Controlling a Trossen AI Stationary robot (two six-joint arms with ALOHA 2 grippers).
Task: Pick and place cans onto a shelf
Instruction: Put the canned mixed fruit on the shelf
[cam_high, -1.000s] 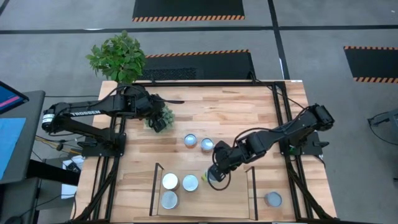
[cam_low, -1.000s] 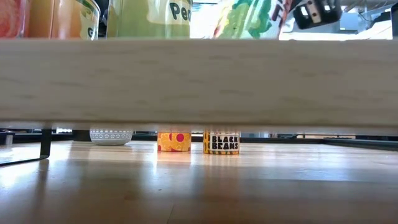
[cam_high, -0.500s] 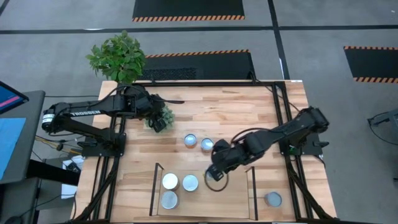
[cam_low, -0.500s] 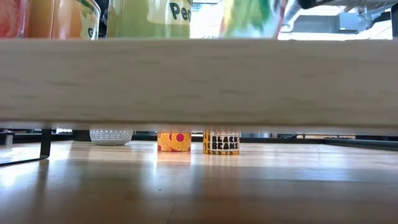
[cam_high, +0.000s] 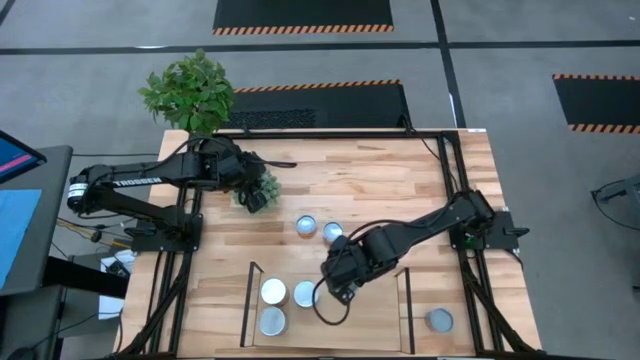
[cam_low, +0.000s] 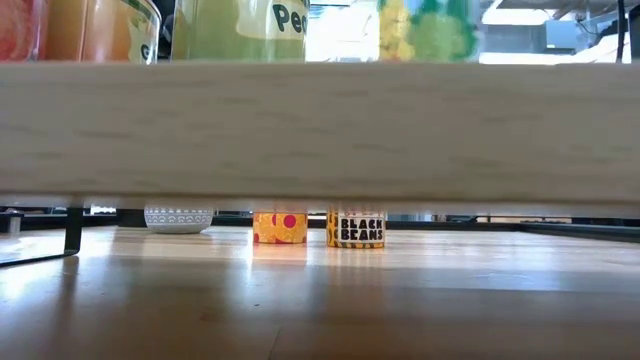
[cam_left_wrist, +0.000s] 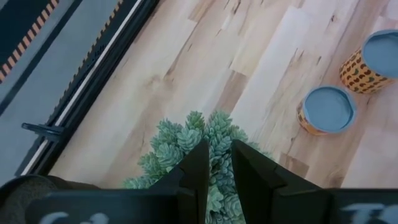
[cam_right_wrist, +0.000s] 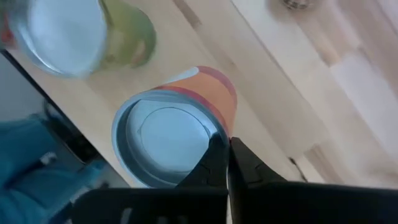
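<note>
My right gripper (cam_high: 338, 291) is shut on a can (cam_high: 332, 309) with a silvery-blue top and an orange-red label (cam_right_wrist: 165, 146), over the light wooden shelf (cam_high: 372, 325). This can shows blurred above the shelf board (cam_low: 320, 130) in the low view (cam_low: 425, 30). Three cans (cam_high: 273, 291) (cam_high: 305, 293) (cam_high: 272, 321) stand on the shelf's left part. Two cans (cam_high: 306, 225) (cam_high: 332, 232) stand on the tabletop behind the shelf. My left gripper (cam_left_wrist: 219, 163) waits at the far left above a small succulent (cam_left_wrist: 205, 140), fingers a little apart. My right gripper has its two closed fingertips (cam_right_wrist: 217, 149) at the can's top rim (cam_right_wrist: 210, 132), on the side away from the shelf's left bracket. The fingers point almost straight down. The shelf board hides the can's base, so whether it rests on the shelf I cannot tell.
A lone can (cam_high: 438, 320) stands on the tabletop right of the shelf's right bracket (cam_high: 405, 310). A big green plant (cam_high: 190, 92) stands at the far left corner. A green-labelled can (cam_right_wrist: 62, 31) stands close beside the held one. Bare shelf board lies right of the held can.
My right gripper has stayed nearly in place, keeping the can with it. The can, tilted a second ago in the low view, now stands about upright.
</note>
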